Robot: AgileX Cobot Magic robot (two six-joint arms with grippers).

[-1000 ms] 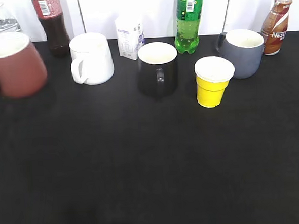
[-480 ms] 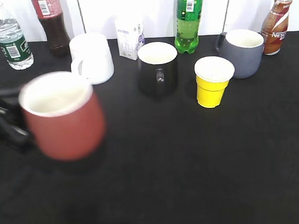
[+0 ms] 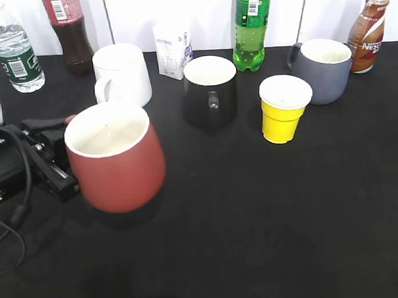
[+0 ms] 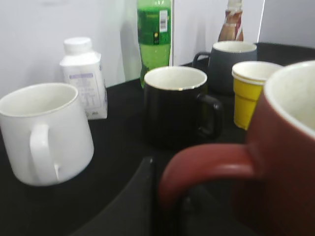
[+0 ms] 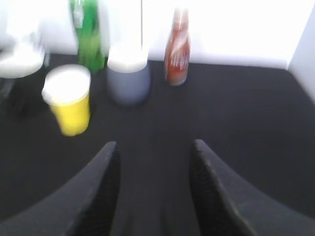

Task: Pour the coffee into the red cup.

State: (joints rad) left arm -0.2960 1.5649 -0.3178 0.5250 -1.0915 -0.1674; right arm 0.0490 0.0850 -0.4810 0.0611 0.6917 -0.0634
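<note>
Carrying the big red ceramic cup (image 3: 116,157) by its handle, the left gripper (image 3: 55,164) sits at about nine o'clock in the exterior view, with the cup tilted slightly and held well above the black tabletop (image 3: 271,219). The cup looks empty inside. The brown coffee bottle with a silver cap (image 3: 369,29) stands at two o'clock, well apart from the cup, just beside the grey mug (image 3: 322,70). Between them lie the black mug (image 3: 210,91) and the yellow paper cup (image 3: 282,107). The right arm does not appear in this view.

In the left wrist view the red handle (image 4: 206,167) curves across the lower frame, and a dark finger (image 4: 133,196) lies against it at seven o'clock. The grip seems closed on the handle, though the other finger is hidden. A white mug (image 4: 44,130) stands at nine o'clock.

The right wrist view is blurred. The right gripper (image 5: 153,187) shows two dark fingers (image 5: 101,187) spread apart with nothing between them, and the coffee bottle sits near twelve o'clock.

The step in hand looks like bringing the cup toward the centre. Next, I judge, the cup must stay held in the air, and the right arm must reach for the bottle.
</note>
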